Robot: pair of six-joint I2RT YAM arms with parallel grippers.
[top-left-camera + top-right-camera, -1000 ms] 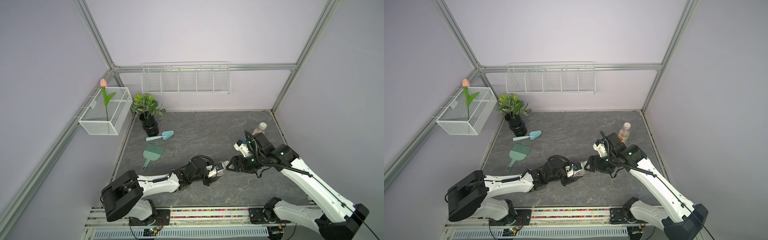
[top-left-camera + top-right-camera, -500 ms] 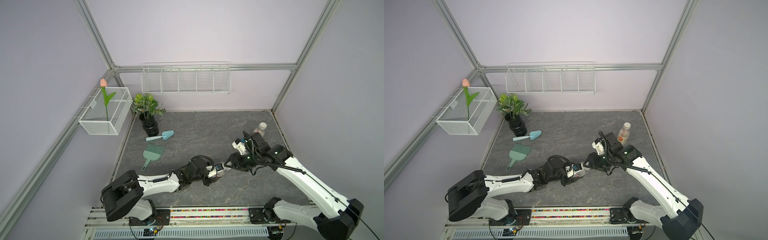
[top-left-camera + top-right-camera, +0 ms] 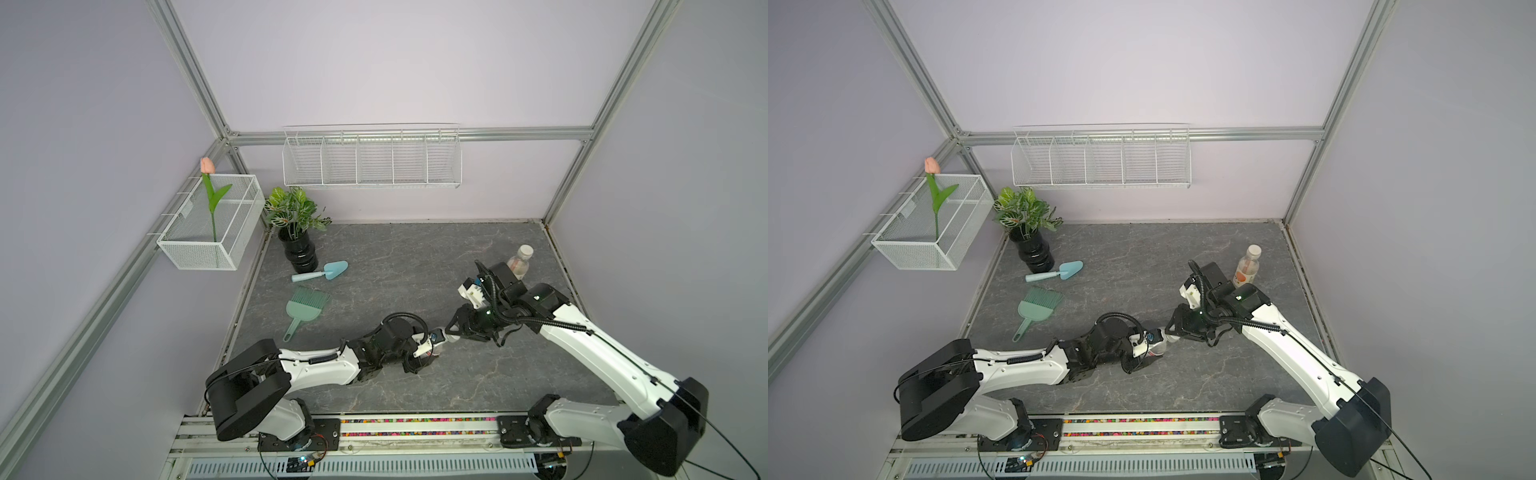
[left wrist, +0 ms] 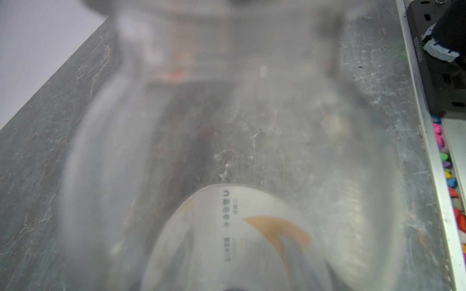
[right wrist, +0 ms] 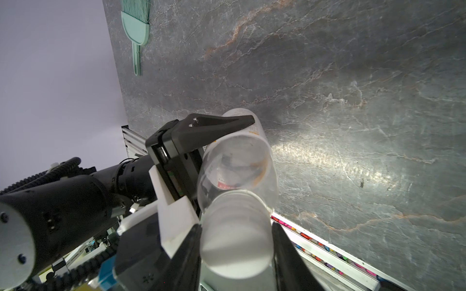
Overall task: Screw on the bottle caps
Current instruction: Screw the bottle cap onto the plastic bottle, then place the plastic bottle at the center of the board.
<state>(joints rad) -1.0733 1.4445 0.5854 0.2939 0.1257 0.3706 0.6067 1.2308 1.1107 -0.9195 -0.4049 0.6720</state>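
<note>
Left wall: white mesh basket (image 3: 195, 255) with one pink tulip (image 3: 208, 166) standing in it. On the tabletop (image 3: 415, 257) just beside it, at the rear left, a black ribbed vase (image 3: 299, 253) holds a leafy plant. In front of the vase lies a light blue trowel (image 3: 322, 272), and nearer still a green hand brush (image 3: 305, 307) with its handle toward the front edge.

Front middle: the left arm reaches across low, and the left gripper (image 3: 430, 345) is clamped on the body of the white-label bottle (image 5: 239, 161). The bottle is held off the table, tilted with its neck up toward the right arm. In the right wrist view one black finger (image 5: 227, 122) lies along the label; the other finger is hidden behind the bottle. In the left wrist view the clear bottle wall fills the frame, blurred, with only printed label text readable.

The cap (image 5: 235, 241) sits at the mouth of this bottle. How far it is threaded on cannot be told. The right gripper (image 3: 451, 332) meets it end-on, partly closed, with its two fingers set against opposite sides of the cap.

Rear right: the orange-label bottle (image 3: 1246, 270) stands upright near the tabletop edge, just behind the right arm's wrist, with the second cap (image 3: 1253, 250) on its neck. It is well apart from both grippers.
</note>
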